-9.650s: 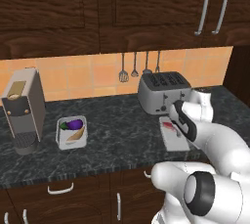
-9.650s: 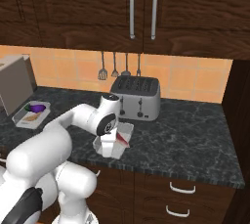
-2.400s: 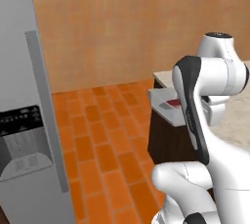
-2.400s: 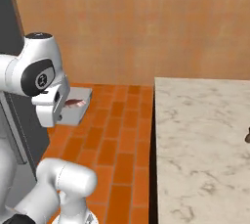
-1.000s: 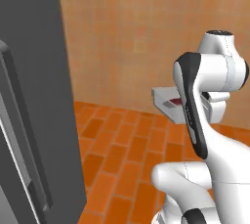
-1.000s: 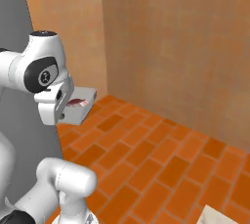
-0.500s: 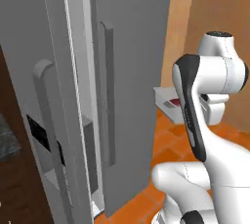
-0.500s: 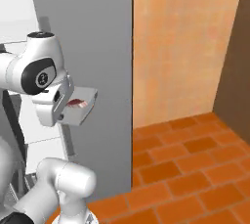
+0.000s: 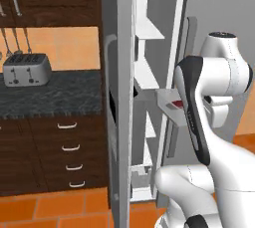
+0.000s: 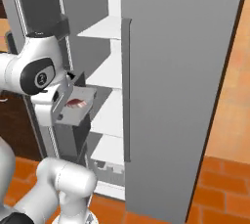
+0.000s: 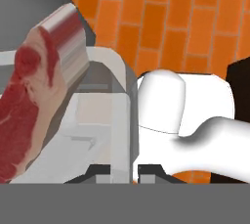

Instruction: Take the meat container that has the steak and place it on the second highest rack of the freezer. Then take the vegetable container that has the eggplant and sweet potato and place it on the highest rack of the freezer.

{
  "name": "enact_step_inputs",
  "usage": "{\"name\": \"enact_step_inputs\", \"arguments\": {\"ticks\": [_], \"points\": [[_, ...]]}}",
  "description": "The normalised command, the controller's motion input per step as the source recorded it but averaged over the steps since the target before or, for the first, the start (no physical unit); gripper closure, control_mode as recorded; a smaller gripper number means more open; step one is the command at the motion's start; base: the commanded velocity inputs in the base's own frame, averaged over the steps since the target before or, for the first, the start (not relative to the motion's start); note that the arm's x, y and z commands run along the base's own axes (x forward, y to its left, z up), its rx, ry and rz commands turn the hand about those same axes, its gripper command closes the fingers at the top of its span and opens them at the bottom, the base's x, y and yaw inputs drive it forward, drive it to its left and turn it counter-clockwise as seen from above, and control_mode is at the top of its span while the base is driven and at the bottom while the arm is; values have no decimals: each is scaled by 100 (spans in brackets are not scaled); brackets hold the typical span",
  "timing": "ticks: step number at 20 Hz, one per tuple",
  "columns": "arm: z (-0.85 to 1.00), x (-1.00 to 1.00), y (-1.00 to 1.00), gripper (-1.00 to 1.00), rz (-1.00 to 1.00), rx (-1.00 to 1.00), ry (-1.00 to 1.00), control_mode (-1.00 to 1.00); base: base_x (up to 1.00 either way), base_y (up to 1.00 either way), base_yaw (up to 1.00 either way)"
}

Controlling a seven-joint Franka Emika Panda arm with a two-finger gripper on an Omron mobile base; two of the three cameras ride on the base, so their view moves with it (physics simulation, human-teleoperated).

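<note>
One tray of steak held level before the open freezer.

Several white shelves stood stacked inside the freezer (image 10: 110, 71), its grey door (image 10: 176, 91) swung wide at the left, leaving a narrow gap beside the tray (image 10: 78, 106). No writing was readable. The claw (image 11: 126, 168) was clamped tight on the tray's rim, steak (image 11: 22, 100) lying inside, short of the shelves.

One freezer (image 10: 185, 96), door open. Inside it four white shelves visible in the right base view, incl. one highest rack (image 10: 100, 28) and one second highest rack (image 10: 108, 76). One meat container (image 10: 75, 105) with one steak (image 11: 24, 105) in it. One toaster (image 9: 26, 70) on the tabletop (image 9: 55, 97). Four drawer handles (image 9: 67, 125) below. Three hanging utensils (image 9: 12, 43).
</note>
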Motion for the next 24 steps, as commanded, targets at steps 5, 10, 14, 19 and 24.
{"name": "enact_step_inputs", "arguments": {"ticks": [5, 10, 14, 19, 24], "points": [[0, 0, 0, 100, 0, 0, 0, 100, 12, -90, 57], [0, 0, 0, 100, 0, 0, 0, 100, 45, -62, 32], [0, 0, 0, 100, 0, 0, 0, 100, 66, 14, 17], [0, 0, 0, 100, 0, 0, 0, 100, 43, 39, 9], [0, 0, 0, 100, 0, 0, 0, 100, 11, 15, 5]]}}
